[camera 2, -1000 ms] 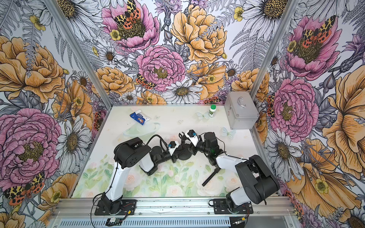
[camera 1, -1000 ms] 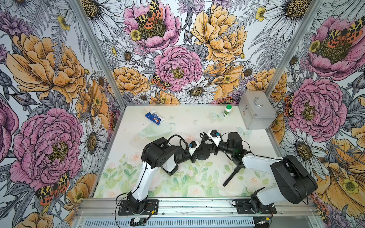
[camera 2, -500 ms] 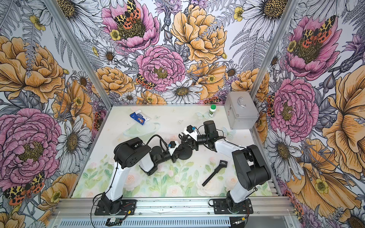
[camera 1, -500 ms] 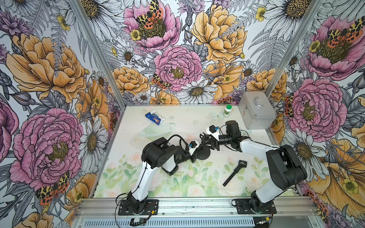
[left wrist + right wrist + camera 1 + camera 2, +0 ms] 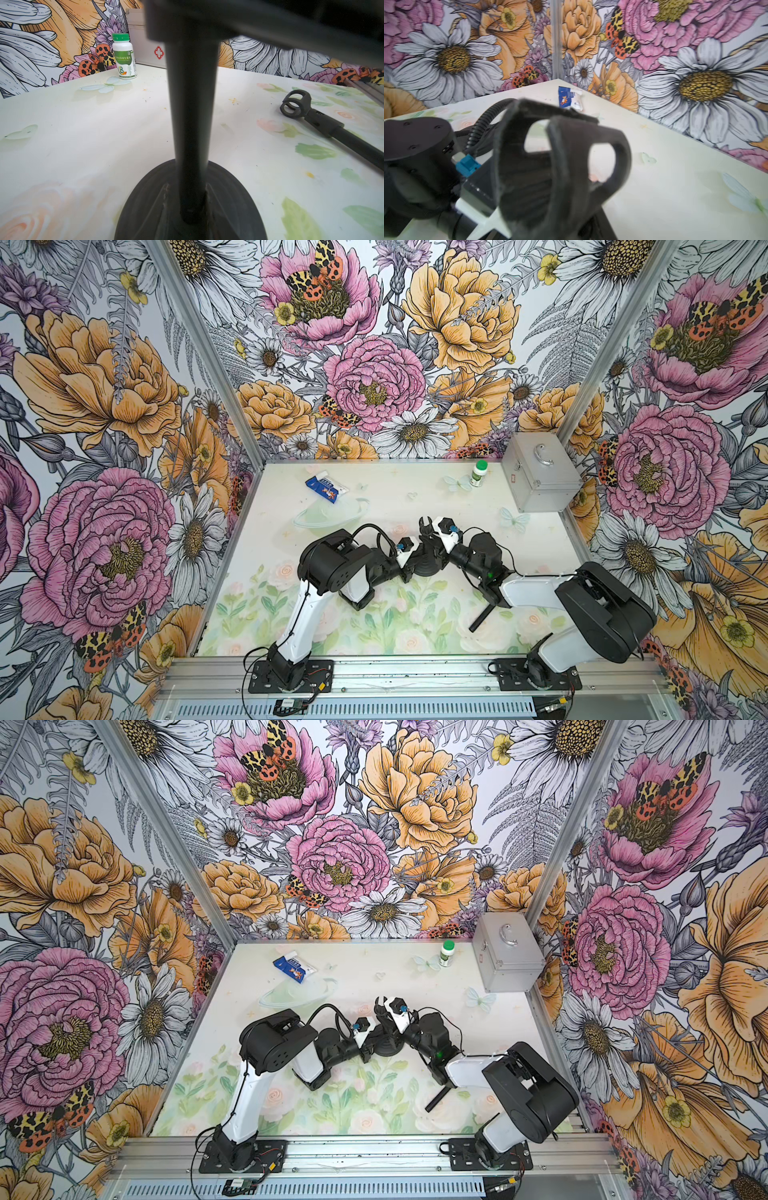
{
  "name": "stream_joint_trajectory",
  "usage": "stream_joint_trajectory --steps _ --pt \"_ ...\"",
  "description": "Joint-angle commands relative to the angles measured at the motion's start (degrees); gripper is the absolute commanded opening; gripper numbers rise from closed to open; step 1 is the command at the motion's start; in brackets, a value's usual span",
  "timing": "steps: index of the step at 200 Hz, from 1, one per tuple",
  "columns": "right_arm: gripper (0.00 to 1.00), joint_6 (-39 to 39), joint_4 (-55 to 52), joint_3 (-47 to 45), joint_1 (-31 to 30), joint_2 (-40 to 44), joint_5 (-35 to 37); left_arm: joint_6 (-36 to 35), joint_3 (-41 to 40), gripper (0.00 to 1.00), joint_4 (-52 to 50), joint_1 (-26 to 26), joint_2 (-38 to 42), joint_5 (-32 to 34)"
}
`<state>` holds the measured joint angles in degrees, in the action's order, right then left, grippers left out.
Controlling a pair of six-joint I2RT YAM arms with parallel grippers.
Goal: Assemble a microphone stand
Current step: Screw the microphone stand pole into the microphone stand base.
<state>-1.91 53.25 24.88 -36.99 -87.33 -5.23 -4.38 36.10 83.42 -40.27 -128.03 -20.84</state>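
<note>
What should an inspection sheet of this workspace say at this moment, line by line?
surface: table with flower print, a few small dark specks.
job's things: base flat on the table, post upright in it; clip rod lying apart.
clutter: bottle, packet and case at the far side.
grippers: left hand part open at the post's foot; right hand at the post's top, looks shut, grip not visible.
cables: hose looped at the left arm; no snag seen.
surroundings: flowered walls, metal frame.
</note>
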Motion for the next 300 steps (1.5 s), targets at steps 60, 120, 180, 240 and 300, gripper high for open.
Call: stream_joint_trajectory --steps 60,120,180,240,300 --pt "0.47 8.46 -16.69 7.10 10.29 -1.02 -39.23 0.94 -0.50 0.28 -2.55 0.72 -1.94 5.12" --pt "0.48 16.77 -33.21 18.78 15.54 -6.30 -52.51 0.78 -0.50 0.28 -2.54 0.81 -1.85 5.06" --pt "0.00 9.51 -18.64 12.46 12.08 -4.58 -27.20 1.01 -0.78 0.28 -2.55 0.99 -1.91 5.88" --pt "0.00 -6.92 -1.11 1.38 -0.01 -5.24 16.42 1.41 -0.77 0.28 -2.55 1.12 -2.20 6.73" --pt "0.41 17.56 -18.35 4.67 3.89 2.86 -18.27 2.68 -0.40 0.28 -2.51 1.40 -2.47 5.82"
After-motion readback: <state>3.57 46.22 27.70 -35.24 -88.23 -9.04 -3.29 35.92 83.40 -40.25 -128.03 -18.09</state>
